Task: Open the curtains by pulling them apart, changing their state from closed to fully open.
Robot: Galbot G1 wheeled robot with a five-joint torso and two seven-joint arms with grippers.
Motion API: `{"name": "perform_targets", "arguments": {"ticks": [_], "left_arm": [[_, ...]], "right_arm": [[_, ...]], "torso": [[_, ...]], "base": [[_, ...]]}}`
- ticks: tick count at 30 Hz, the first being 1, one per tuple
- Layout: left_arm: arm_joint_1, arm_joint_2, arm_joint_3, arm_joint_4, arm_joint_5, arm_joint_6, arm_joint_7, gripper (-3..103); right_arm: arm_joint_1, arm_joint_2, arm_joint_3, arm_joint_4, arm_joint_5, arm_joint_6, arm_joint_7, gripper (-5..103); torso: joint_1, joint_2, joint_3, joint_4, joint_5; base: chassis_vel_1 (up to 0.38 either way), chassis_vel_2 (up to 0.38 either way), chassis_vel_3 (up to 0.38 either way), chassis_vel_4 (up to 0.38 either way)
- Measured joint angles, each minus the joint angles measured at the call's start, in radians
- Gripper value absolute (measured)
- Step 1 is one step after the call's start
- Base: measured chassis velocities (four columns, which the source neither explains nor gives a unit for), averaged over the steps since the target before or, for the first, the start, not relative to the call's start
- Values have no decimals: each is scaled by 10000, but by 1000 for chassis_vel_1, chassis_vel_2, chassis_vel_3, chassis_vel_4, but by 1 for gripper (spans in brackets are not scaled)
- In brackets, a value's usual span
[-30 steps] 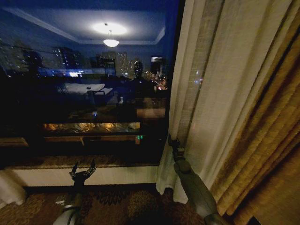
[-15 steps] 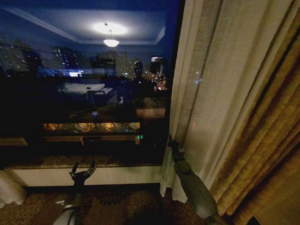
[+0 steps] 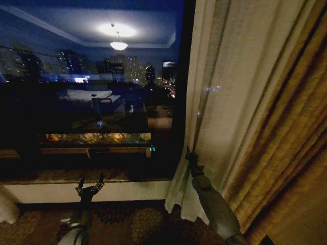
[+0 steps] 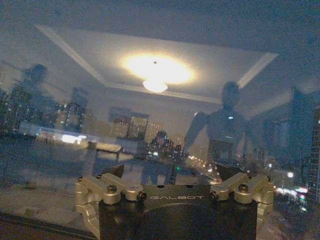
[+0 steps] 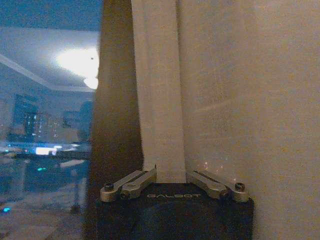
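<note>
The right sheer cream curtain hangs bunched at the right side of the dark window. My right gripper is at this panel's inner edge, low down. In the right wrist view the right gripper is shut on a narrow fold of the curtain, which runs up from between its jaws. A small piece of the left curtain shows at the lower left corner. My left gripper stands open in front of the window sill, holding nothing. The left gripper faces the glass.
Thick golden-brown drapes hang right of the sheer panel. A pale sill wall runs under the glass, with patterned carpet below. The glass reflects a ceiling lamp and the room.
The whole view has shifted slightly left, so the camera moved. My right gripper stays on the curtain's edge; the panel's lower hem has swung a little. The left arm has not moved.
</note>
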Motion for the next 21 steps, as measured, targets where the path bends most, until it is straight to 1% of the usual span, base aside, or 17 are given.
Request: {"name": "perform_targets", "arguments": {"ticks": [5, 11, 12, 14, 15, 17, 18, 19, 21], "left_arm": [[0, -2, 2, 0, 0, 0, 2, 100], [0, 2, -3, 0, 0, 0, -3, 100], [0, 3, -6, 1, 0, 0, -4, 100], [0, 3, -7, 0, 0, 0, -4, 100], [0, 3, -7, 0, 0, 0, -4, 100], [0, 3, -6, 1, 0, 0, -5, 100], [0, 2, -6, 1, 0, 0, -4, 100], [1, 1, -4, 0, 0, 0, -4, 100], [1, 0, -3, 0, 0, 0, -3, 100]], "right_arm": [[-87, -88, 10, 15, -454, 9, -4, 0], [6, -215, 87, -263, -592, -193, 44, 0], [85, -263, 139, -350, -582, -322, 254, 0], [162, -315, 234, -418, -535, -463, 560, 0], [162, -315, 234, -418, -535, -463, 560, 0], [237, -413, 403, -494, -527, -705, 1089, 0], [244, -439, 430, -510, -527, -739, 1180, 0], [252, -558, 544, -553, -522, -843, 1448, 0], [236, -655, 624, -558, -517, -889, 1564, 0]], "torso": [[-1, 1, -1, -3, 3], [-1, 1, -2, 7, -13], [-1, 1, -1, 11, -6], [-1, 1, -1, 7, -5], [-1, 1, -1, 7, -5], [0, 1, -1, 5, -5], [-1, 0, -1, 5, -3], [-1, 1, -1, 3, 2], [-1, 1, -1, 3, 0]], "base": [[-109, -127, 113, 105], [10, 11, -6, -9], [63, 88, -48, -56], [22, 44, -24, -24], [0, 0, 0, 0], [0, 0, 0, 0], [0, 0, 0, 0], [0, 0, 0, 0], [0, 0, 0, 0]]}}
